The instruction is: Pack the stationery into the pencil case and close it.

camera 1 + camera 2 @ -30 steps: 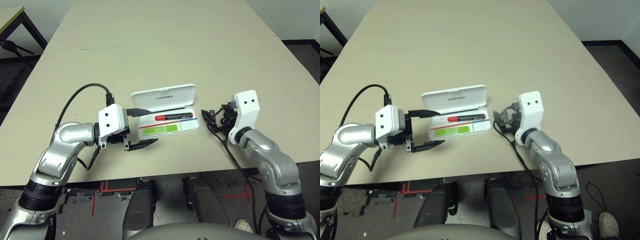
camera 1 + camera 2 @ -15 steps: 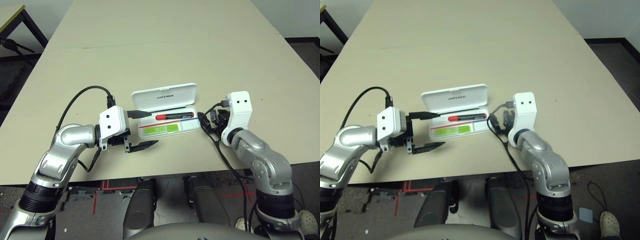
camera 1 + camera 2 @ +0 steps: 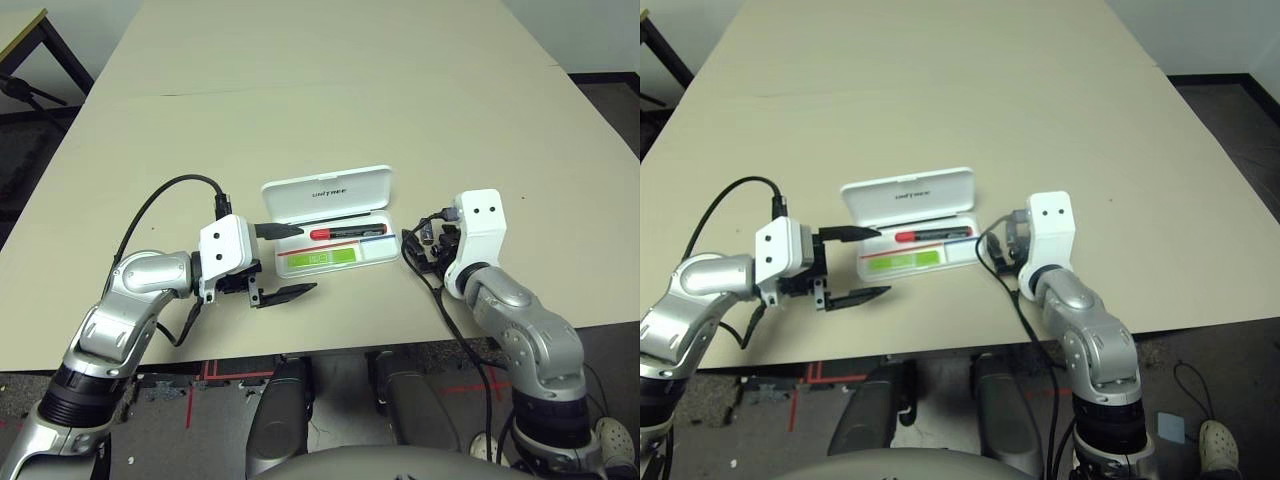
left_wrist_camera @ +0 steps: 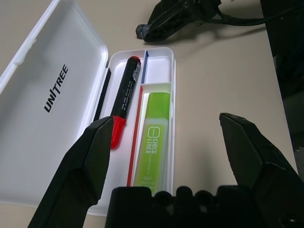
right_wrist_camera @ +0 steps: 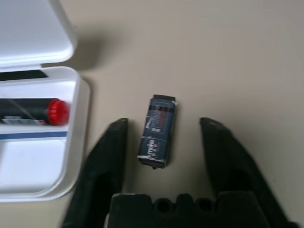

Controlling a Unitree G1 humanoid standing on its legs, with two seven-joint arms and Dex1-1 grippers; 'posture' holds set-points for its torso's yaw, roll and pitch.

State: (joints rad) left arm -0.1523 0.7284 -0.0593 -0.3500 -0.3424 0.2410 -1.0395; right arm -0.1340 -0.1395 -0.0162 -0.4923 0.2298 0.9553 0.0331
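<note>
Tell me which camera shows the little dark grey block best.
The right wrist view: the dark grey block lies on the table between the right gripper's spread fingers, beside the pencil case. In the left eye view it shows only small.

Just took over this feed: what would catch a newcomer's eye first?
The open white case at the table's middle, holding a red marker and a green highlighter. Then the small dark block, lying on the table beside the case, between the right claw's parted fingers. The left claw gapes open at the case's other end.
</note>
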